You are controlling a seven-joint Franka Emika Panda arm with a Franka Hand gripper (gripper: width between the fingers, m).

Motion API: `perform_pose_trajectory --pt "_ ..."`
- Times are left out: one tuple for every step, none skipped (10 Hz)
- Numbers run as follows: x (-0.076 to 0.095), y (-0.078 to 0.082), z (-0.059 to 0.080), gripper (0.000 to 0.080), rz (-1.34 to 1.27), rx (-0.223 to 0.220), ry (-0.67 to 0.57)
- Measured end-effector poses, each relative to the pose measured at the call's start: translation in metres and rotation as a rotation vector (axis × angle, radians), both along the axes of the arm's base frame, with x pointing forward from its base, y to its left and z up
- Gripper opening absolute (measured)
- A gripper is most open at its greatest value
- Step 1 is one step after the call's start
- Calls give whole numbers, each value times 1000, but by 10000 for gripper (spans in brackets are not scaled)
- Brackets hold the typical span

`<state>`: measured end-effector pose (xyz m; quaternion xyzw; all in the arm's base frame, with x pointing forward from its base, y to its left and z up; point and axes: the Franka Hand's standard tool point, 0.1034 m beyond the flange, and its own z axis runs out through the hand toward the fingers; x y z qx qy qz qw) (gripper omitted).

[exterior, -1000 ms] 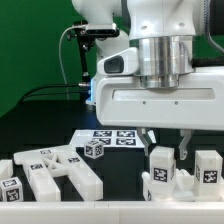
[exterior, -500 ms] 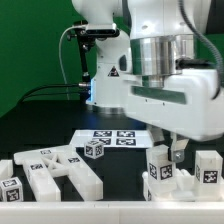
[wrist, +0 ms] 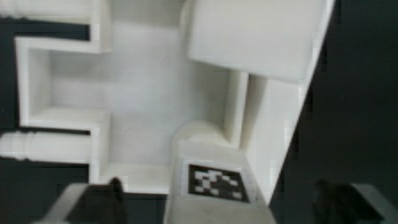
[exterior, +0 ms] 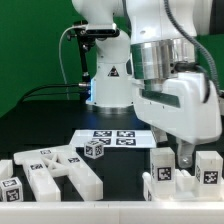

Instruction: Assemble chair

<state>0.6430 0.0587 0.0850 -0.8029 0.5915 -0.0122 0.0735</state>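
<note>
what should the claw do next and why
Probably stay at this height, then close. The wrist view shows the claw open, with one finger on each side of a tagged white part and nothing gripped yet. In the exterior view it sits low among the upright parts on that view's right, so closing should seat the grip.

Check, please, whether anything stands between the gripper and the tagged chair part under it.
Nothing visible does. In the wrist view the open gripper faces the tagged part, which lies between its fingers with nothing over it.
</note>
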Motion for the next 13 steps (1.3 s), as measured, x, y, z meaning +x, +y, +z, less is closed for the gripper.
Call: perform_pose_trajectory --pt "1 1 1 610 181 -19 -19" --pt "1 0 1 610 351 -34 -32" --pt "1 0 1 642 380 -39 -36" --pt "1 -1 1 647 463 -48 -45" --pt "1 -1 1 647 509 -53 -50" --pt "1 -2 1 649 608 -64 -60" --pt "5 -5 3 649 924 -143 -94" --pt "6 -2 2 649 971 -164 -111" --pt "5 -3 1 649 950 -160 -108" --pt "5 -4 1 522 947 -160 -108" --pt "5 -3 1 522 894 -153 -105" --pt "5 -4 1 346 816 -145 -99" --pt "6 -7 2 298 765 -142 -95"
